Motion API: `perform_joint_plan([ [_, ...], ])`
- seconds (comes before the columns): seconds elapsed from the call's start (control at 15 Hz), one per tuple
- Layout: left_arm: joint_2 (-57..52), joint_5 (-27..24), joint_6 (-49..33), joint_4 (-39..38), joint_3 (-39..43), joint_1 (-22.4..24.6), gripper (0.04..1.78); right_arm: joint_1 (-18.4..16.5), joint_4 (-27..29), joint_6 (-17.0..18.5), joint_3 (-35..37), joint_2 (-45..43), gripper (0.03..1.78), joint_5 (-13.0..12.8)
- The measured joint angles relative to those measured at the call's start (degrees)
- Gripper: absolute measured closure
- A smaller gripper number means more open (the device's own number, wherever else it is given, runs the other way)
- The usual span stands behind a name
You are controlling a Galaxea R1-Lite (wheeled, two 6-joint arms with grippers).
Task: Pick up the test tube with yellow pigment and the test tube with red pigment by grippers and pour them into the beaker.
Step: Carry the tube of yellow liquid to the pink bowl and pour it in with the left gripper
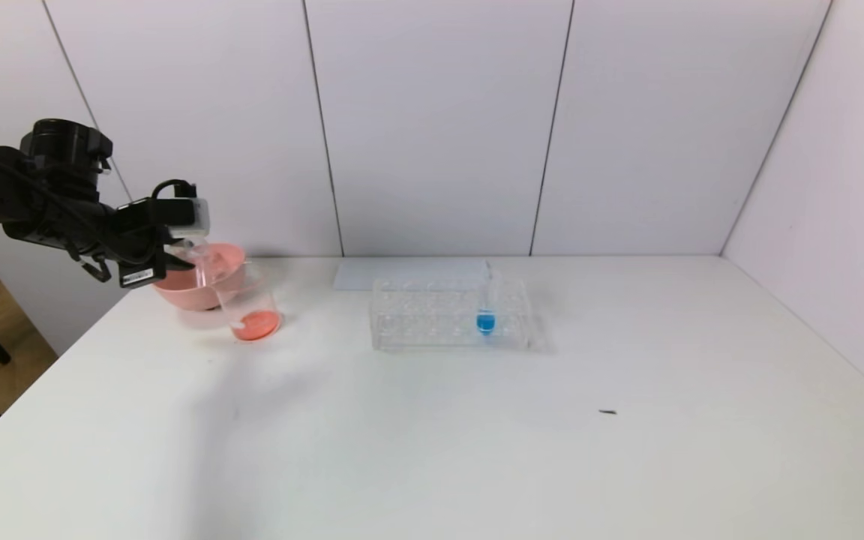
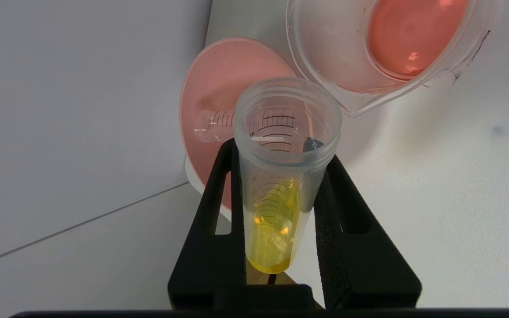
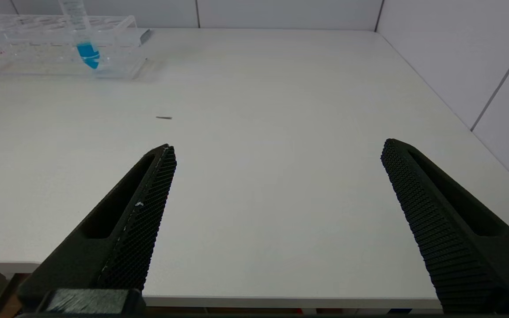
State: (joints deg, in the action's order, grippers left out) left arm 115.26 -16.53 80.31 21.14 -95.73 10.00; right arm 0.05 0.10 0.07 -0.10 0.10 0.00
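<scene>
A: We have the left gripper (image 2: pixel 281 176) up near the counter's (image 1: pixel 432 450) far left corner, its fingers (image 2: pixel 219 212) clamped on the test tube with yellow pigment (image 2: pixel 276 221). The tube lies tilted, mouth toward the beaker (image 1: pixel 248 304), yellow liquid pooled at its rounded bottom.

B: And the beaker stands on the counter just in front of the pink bowl (image 1: pixel 177 289), already holding red-orange liquid. From the wrist view we see 1 empty tube (image 2: pixel 214 126) lying in the bowl. We take that for the test tube with red pigment, already poured, though we cannot be sure.

A: Agreed. So the yellow pour looks like the step in hand. Our worry is aim: in the wrist view the tube's mouth sits beside the beaker's rim, nearer the bowl. If we tip further from here, yellow may run into the bowl or onto the counter.

B: Another risk: the tube is smooth and wet-looking, held only by 2 fingers. Rotating it could let it slide out. Also, swinging closer might knock the beaker, and it looks light enough to topple.

A: The right gripper (image 3: pixel 276 150) hangs over the near right part of the counter, fingers spread wide, holding nothing. The rack (image 1: pixel 451 311) with the blue tube (image 1: pixel 485 319) sits mid-counter toward the far edge, well apart from our work.
</scene>
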Motion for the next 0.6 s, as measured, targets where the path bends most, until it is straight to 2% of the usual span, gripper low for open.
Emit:
perform_joint_plan([
  [0.6, 0.4, 1.0, 0.1, 0.0, -0.5, -0.3, 1.36, 0.0, 0.0, 0.0, 0.0, 0.0, 0.11, 0.0],
])
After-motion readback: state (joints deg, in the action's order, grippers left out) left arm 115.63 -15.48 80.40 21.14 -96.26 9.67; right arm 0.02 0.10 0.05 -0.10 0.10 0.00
